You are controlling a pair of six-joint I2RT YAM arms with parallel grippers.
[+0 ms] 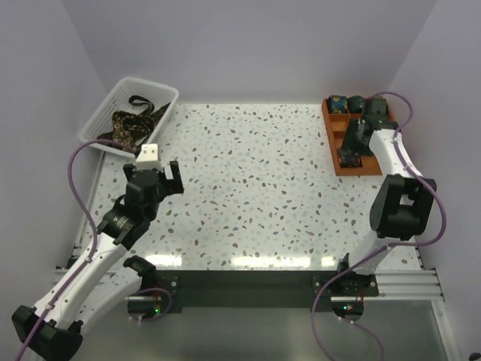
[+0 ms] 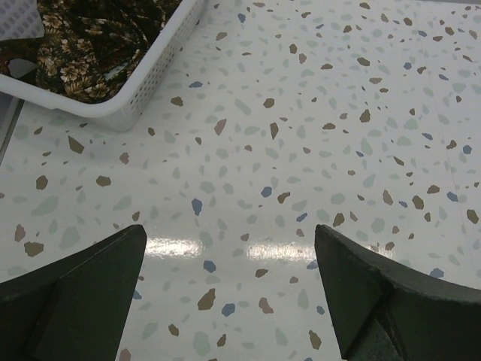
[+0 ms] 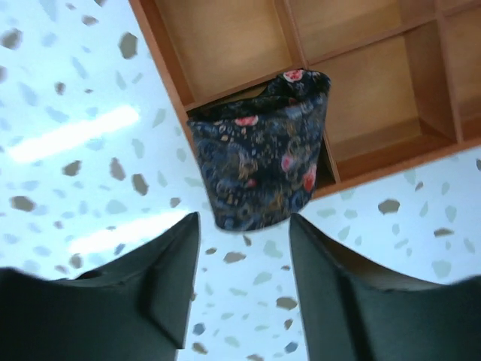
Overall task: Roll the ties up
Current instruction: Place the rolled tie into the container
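Several loose dark floral ties [image 1: 134, 120] lie heaped in the white mesh basket [image 1: 167, 98] at the back left; they also show in the left wrist view [image 2: 90, 45]. My left gripper [image 1: 155, 170] is open and empty over the tabletop just in front of the basket [image 2: 161, 64], with bare table between its jaws [image 2: 231, 241]. A rolled dark paisley tie [image 3: 259, 150] sits in the near-left compartment of the orange tray [image 3: 225, 45], overhanging its edge. My right gripper [image 3: 244, 226] is open just short of this roll, not touching it. Three more rolled ties [image 1: 346, 102] sit in the tray's far compartments.
The orange gridded tray [image 1: 332, 139] stands at the back right against the wall. The speckled tabletop [image 1: 255, 180] stretches between the basket and the tray. Purple cables loop from both arms.
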